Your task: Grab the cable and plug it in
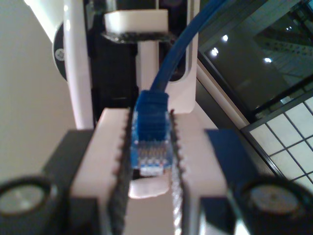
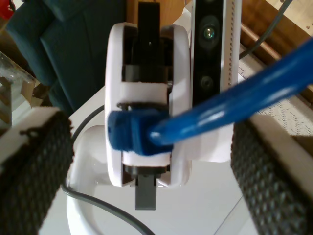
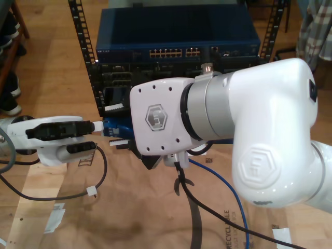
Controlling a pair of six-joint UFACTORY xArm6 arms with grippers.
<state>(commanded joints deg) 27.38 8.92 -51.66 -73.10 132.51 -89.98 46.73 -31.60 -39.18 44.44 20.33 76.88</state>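
Note:
My first gripper (image 1: 151, 117) is shut on the clear plug (image 1: 151, 147) of the bright-blue cable (image 1: 186, 44). The plug's clear end faces the camera and its blue boot sticks out past the fingertips. My second gripper (image 2: 151, 129) stands open facing it, its black textured pads (image 2: 34, 166) wide apart on either side of the cable (image 2: 234, 98). In the second wrist view the first gripper (image 2: 146, 63) holds the blue boot (image 2: 132, 132) end-on. In the exterior view the cable (image 3: 228, 192) trails over the cardboard below the big white arm (image 3: 249, 124).
A blue network switch (image 3: 176, 52) with rows of ports sits in a black rack at the back. A thick black cable (image 3: 192, 207) hangs over the brown cardboard (image 3: 129, 218). A smaller white arm (image 3: 52, 137) lies at the exterior view's left. A person's shoes (image 3: 8, 104) show there too.

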